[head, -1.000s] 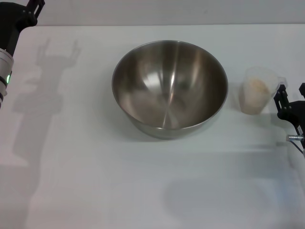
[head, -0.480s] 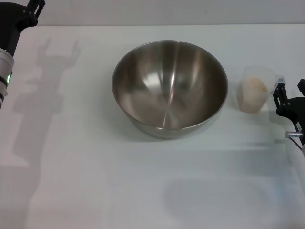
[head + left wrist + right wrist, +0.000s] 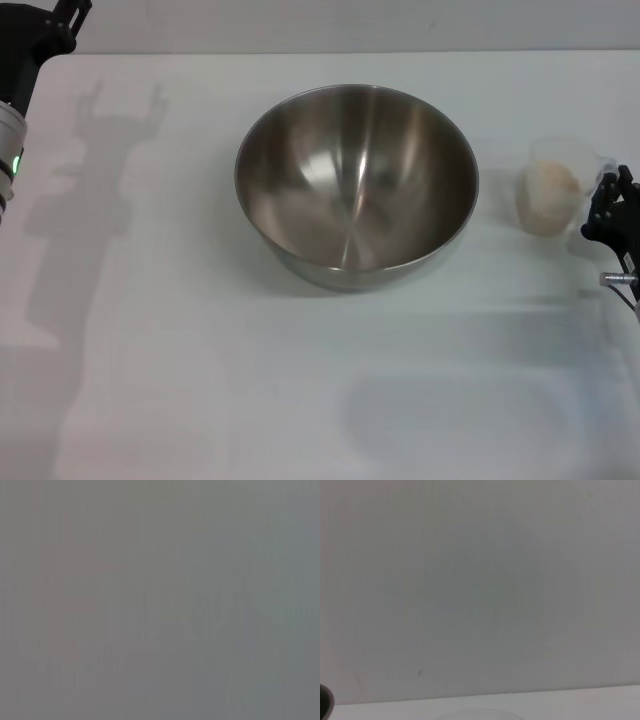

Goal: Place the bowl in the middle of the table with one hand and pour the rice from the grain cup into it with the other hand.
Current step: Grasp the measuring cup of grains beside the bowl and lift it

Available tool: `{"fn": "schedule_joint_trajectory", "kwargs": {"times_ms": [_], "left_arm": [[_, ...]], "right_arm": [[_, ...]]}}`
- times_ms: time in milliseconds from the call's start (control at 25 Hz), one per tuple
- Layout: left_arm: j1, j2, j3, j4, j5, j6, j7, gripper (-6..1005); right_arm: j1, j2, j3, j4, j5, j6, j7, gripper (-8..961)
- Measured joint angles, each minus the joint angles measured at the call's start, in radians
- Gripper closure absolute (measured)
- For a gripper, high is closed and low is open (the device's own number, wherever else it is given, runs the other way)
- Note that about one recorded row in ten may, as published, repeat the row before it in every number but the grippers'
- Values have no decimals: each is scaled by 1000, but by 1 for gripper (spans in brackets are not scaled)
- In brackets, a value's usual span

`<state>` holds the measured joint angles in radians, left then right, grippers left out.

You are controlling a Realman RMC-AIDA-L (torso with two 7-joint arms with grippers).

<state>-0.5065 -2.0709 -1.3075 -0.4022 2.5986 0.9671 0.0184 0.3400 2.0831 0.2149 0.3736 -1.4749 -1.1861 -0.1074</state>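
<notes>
On the white counter (image 3: pixel 200 380) the steel bowl (image 3: pixel 356 185) sits about centre, empty. At its three o'clock, a little apart, stands the clear cup (image 3: pixel 552 190) with the rice (image 3: pixel 548 192) inside. The right claw (image 3: pixel 612 215) is hard against the cup's right side; I cannot tell how wide it is or whether it grips. A loose or off-centre hold could tip the light cup and spill grains short of the bowl. At ten o'clock, far back, the left claw (image 3: pixel 62 22) hangs idle; it is wide open.

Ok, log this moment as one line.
bowl: mid-table, empty | cup: holds rice | right pincer: at cup | left pincer: far corner
</notes>
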Motion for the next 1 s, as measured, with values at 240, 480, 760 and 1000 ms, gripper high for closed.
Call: {"fn": "schedule_joint_trajectory", "kwargs": {"times_ms": [240,480,760,1000], "left_arm": [[0,0,-3,0,0,2,0,180],[-1,0,-4,0,0,4,0,180],[1,0,-4,0,0,5,-2,180],[3,0,-4,0,0,5,-9,180]], "right_arm": [[1,0,-6,-6,-6,-7,0,874],[3,0,-12,-14,-11,-5,0,944],[5,0,-20,-23,-25,-5,0,944],[5,1,-19,-18,-28,-11,0,944]]}}
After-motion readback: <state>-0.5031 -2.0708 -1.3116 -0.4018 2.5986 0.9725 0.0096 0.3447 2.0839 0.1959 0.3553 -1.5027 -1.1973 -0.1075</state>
